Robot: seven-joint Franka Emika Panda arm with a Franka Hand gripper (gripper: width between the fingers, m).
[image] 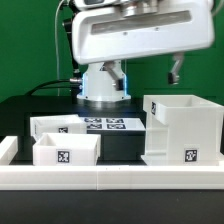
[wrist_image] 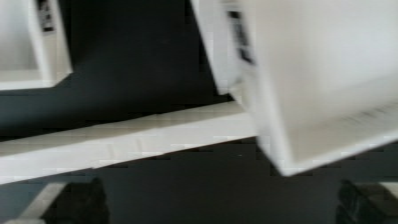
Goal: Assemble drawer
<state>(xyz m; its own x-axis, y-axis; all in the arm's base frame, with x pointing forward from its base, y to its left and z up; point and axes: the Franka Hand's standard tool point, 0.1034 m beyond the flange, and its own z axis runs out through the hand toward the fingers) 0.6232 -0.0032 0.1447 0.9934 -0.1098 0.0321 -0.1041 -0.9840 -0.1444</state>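
As far as the blurred wrist view allows, the gripper stands with its fingers spread wide and nothing between them; it holds no part. Below it lie the rail and what appears to be a corner of the casing. Neither is touched.

In the exterior view the arm hangs high at twelve o'clock, well above the table. The casing stands upright at four o'clock from the picture's centre, just behind the rail, which runs across six o'clock. The near tray sits at eight o'clock, against the rail's back edge. The far tray sits at nine o'clock, just behind the near one. The marker board lies flat near the centre, between the trays and the casing.

Assessment: no part is joined, as both trays are outside the casing. The step in hand is the approach to a first grasp. The next move calls for a descent with the fingers astride one tray wall, a firm closure, then a lift toward the casing. Which face of the casing takes the trays cannot be confirmed here.
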